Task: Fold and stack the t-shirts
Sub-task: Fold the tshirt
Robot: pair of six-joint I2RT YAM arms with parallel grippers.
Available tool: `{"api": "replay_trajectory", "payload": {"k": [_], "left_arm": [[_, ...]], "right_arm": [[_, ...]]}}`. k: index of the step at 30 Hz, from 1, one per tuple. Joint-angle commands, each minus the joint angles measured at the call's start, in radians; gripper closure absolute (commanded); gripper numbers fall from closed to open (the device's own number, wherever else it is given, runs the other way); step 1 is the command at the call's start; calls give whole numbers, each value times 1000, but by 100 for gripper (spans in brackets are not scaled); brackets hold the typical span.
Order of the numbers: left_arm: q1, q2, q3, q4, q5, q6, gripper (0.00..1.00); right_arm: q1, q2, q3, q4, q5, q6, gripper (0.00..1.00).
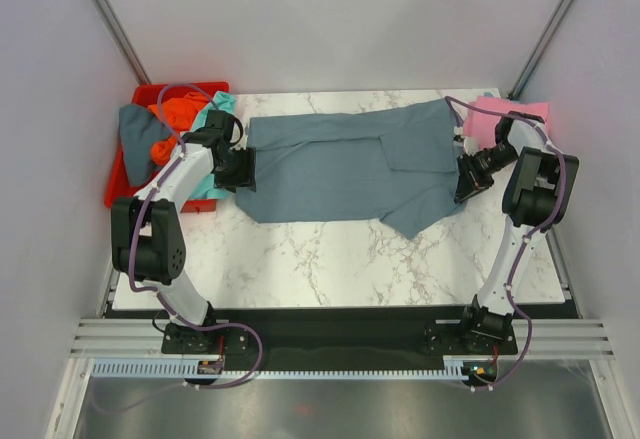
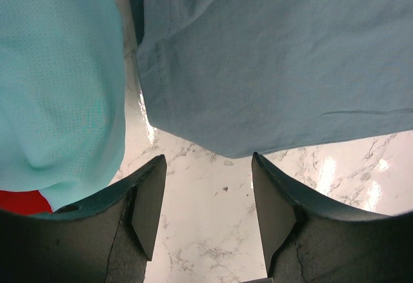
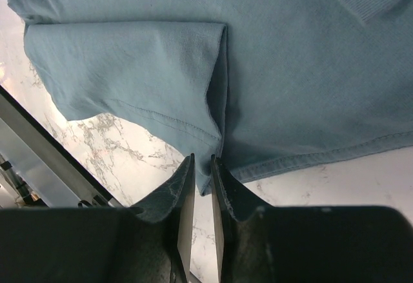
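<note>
The large slate blue-grey t-shirt [image 1: 350, 169] lies spread across the back half of the marble table [image 1: 330, 259]. My left gripper [image 1: 237, 169] is at its left edge. In the left wrist view that gripper [image 2: 206, 160] is open and empty over bare marble, with the shirt's hem [image 2: 271, 57] just past the fingertips. My right gripper [image 1: 468, 177] is at the shirt's right edge. In the right wrist view it [image 3: 202, 160] is shut on a folded edge of the shirt [image 3: 290, 70]. A teal t-shirt [image 2: 58, 83] lies beside the left gripper. A pink t-shirt [image 1: 500, 119] lies at the back right.
A red plastic bin [image 1: 125, 184] at the back left holds an orange t-shirt [image 1: 175, 114] and a dark grey-blue cloth [image 1: 140, 139]; the teal t-shirt [image 1: 218, 109] hangs over its rim. White walls close in the table on three sides. Bare marble fills the front half.
</note>
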Motion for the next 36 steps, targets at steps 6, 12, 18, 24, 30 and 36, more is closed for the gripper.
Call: {"api": "replay_trajectory", "payload": {"k": [6, 12, 18, 24, 30, 36], "left_arm": [[-5, 0, 29, 29, 3, 18, 37], [-5, 7, 36, 33, 14, 18, 37], [-5, -15, 23, 30, -22, 18, 37], [12, -90, -70, 30, -22, 18, 37], [135, -147, -207, -22, -19, -79, 39], [196, -81, -202, 15, 93, -71, 41]], "right_arm": [[3, -8, 38, -80, -29, -29, 86], [4, -35, 93, -92, -40, -23, 92], [3, -81, 197, -123, -107, 8, 94], [7, -94, 176, -125, -166, 15, 94], [14, -113, 153, -103, -195, 34, 94], [18, -107, 174, -102, -192, 40, 94]]}}
